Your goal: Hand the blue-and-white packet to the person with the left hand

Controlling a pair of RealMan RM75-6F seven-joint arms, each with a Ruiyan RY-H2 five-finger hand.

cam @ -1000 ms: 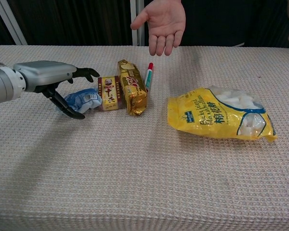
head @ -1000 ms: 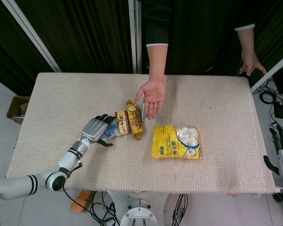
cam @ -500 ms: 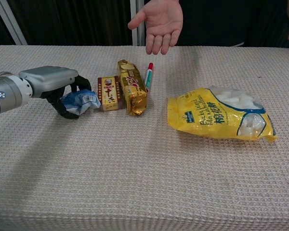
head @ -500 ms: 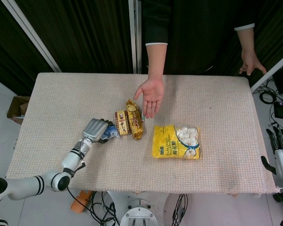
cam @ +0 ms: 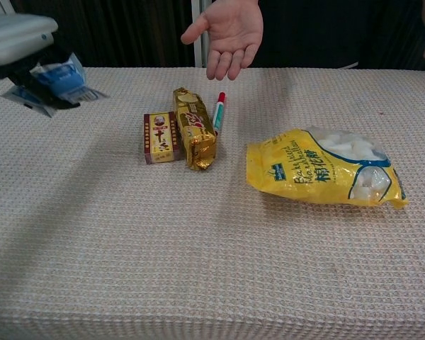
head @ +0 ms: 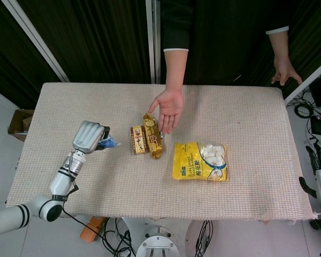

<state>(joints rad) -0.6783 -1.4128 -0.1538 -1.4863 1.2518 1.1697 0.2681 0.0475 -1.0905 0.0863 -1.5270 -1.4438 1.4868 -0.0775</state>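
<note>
Your left hand (cam: 18,39) has its fingers curled tight round the packet (cam: 57,76), lifted off the table, left of the snacks. Swing it toward the person's palm (head: 169,107) and keep it high over the gold bars (head: 152,136). One container is the yellow bag (head: 199,161), full of white candies.
</note>
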